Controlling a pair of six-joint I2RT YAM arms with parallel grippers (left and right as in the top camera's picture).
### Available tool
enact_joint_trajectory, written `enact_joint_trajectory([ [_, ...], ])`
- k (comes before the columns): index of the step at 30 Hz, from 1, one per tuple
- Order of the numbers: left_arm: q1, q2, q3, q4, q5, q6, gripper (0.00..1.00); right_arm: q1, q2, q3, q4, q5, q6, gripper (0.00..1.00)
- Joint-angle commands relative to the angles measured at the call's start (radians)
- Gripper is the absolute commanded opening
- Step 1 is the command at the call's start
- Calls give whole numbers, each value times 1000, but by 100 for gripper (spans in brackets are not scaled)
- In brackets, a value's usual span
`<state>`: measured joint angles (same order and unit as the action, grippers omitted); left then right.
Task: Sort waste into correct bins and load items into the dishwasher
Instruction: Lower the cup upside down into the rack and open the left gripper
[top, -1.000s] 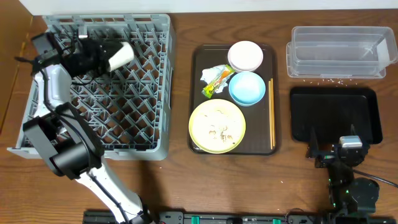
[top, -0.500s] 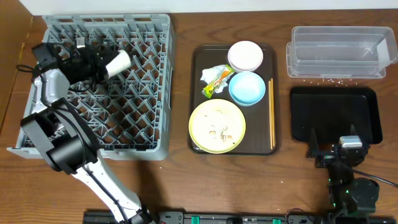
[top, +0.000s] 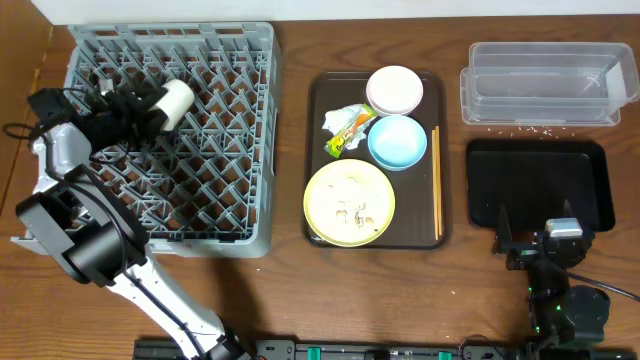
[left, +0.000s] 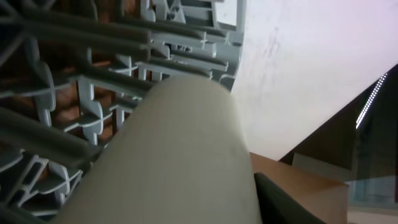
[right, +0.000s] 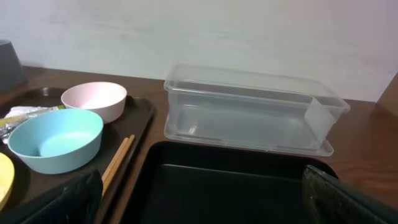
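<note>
**White cup on its side in the dish rack, at the tips of the left gripper**

The grey dish rack (top: 215, 190) fills the left of the table, and the left arm reaches over its upper-left part. The right arm is well apart, by the black tray (top: 590, 190), so the left is much the nearer. The white cup (top: 174, 99) lies on the lattice there, its long axis running diagonally and its round end pointing up and to the right, away from the wrist. It sits just right of the left gripper (top: 148, 108), in line with it. In the wrist view one dark finger (left: 280, 199) shows beside the cup, but I cannot tell whether the cup is clasped or released. If it is released, a straight pull-back leftward looks safest. The right gripper (right: 202, 196) is spread wide with nothing in it.
</note>
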<state>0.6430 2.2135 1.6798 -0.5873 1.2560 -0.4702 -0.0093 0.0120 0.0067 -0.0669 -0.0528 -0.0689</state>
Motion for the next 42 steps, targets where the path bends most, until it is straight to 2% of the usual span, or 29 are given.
enact_joint_trajectory([
  [1, 0, 16, 0, -22, -122, 32, 47, -10, -5, -1, -5, -5, 12, 99],
  [6, 30, -15, 0, -51, -209, 32, 45, -10, -5, -1, -5, -5, 12, 99],
  [15, 88, -143, 0, -249, -688, 89, 47, -10, -5, -1, -5, -4, 12, 99],
  [21, 97, -198, 0, -284, -718, 115, 49, -10, -5, -1, -5, -4, 12, 99],
  [24, 96, -235, 0, -295, -719, 115, 43, -10, -5, -1, -5, -5, 12, 99],
  [27, 93, -287, 0, -299, -719, 119, 25, -10, -5, -1, -4, -4, 12, 99],
  [31, 50, -375, 0, -302, -720, 195, 11, -10, -5, -1, -5, -4, 12, 99],
  [33, 8, -401, 0, -303, -739, 251, 8, -10, -5, -1, -5, -4, 12, 99],
  [35, -55, -408, 0, -303, -817, 273, 8, -10, -5, -1, -5, -4, 12, 99],
  [42, -269, -325, -1, -294, -1178, 274, 8, -10, -5, -1, -5, -4, 12, 99],
])
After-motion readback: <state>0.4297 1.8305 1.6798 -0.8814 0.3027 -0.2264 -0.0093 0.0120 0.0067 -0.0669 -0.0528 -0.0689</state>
